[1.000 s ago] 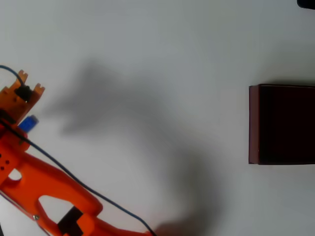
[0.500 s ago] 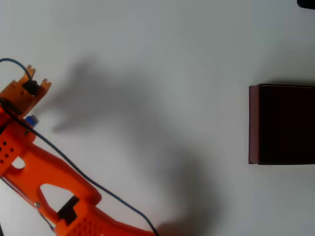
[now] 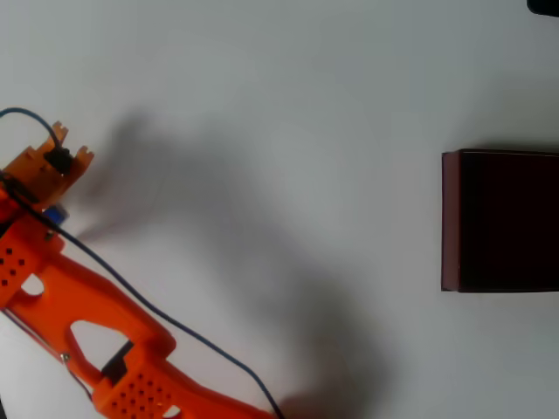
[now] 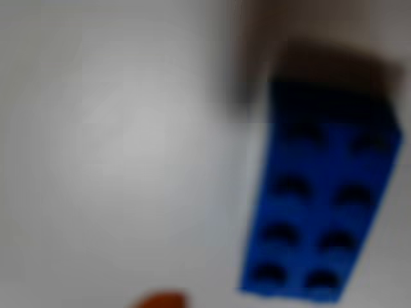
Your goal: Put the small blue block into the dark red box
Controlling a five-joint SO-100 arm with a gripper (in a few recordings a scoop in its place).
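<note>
Overhead view is showing the orange gripper (image 3: 44, 188) settling lower over the small blue block (image 3: 57, 214), far left of the dark red box (image 3: 500, 220), covering more of it than before; jaw opening I cannot tell, grasp probably coming.

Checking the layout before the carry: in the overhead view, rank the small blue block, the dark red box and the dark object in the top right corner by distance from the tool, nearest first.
1. The small blue block, at the left edge, right under the tool.
2. The dark red box, across the table at the right edge.
3. The dark object, in the top right corner, slightly beyond the box.
</note>
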